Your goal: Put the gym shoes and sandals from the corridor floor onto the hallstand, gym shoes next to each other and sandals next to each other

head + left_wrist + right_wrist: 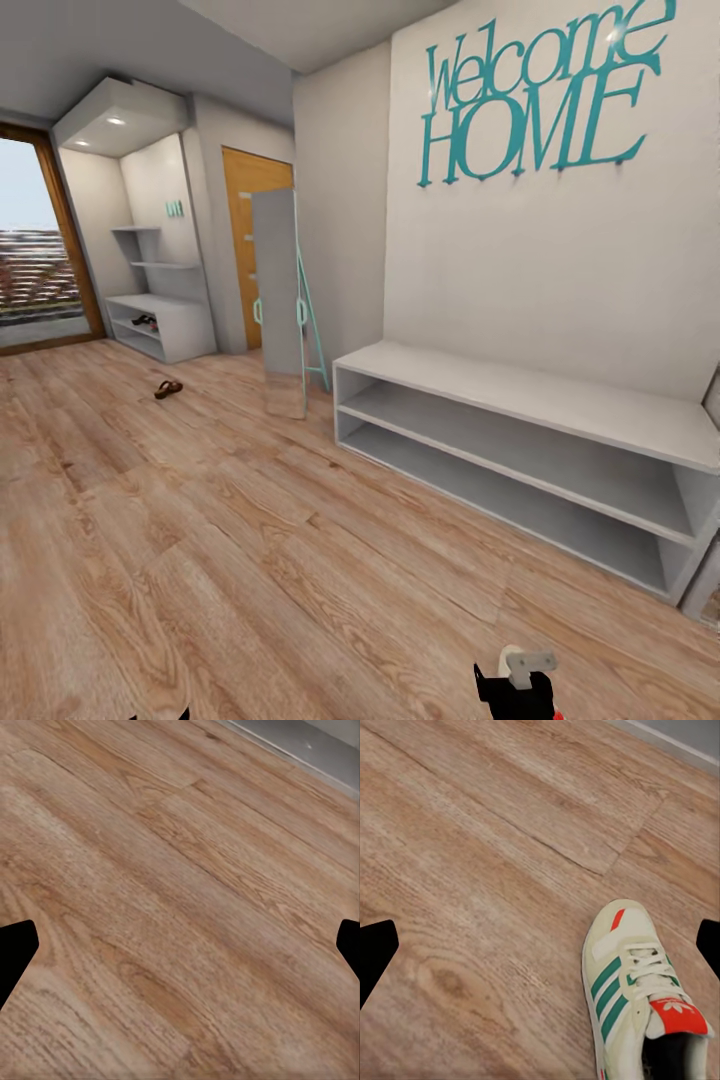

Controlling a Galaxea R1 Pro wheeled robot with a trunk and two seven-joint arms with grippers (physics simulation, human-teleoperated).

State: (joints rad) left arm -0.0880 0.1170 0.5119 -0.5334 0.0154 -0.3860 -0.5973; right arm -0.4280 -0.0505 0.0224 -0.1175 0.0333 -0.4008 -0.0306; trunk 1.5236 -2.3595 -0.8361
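A gym shoe (641,994) is lying on the corridor floor (487,870) under the empty, wide-open right gripper (540,945). It should be centring over the shoe's middle before descending; the hallstand (160,325) is standing far left.

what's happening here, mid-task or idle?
Mid-task. The right gripper, open and holding nothing, hangs over a gym shoe lying on the corridor floor. The left gripper is open too, with just planks below its fingers. Across the corridor one sandal lies on the floor, short of the hallstand, where something dark sits in a slot. A white bench stands along the wall nearby.
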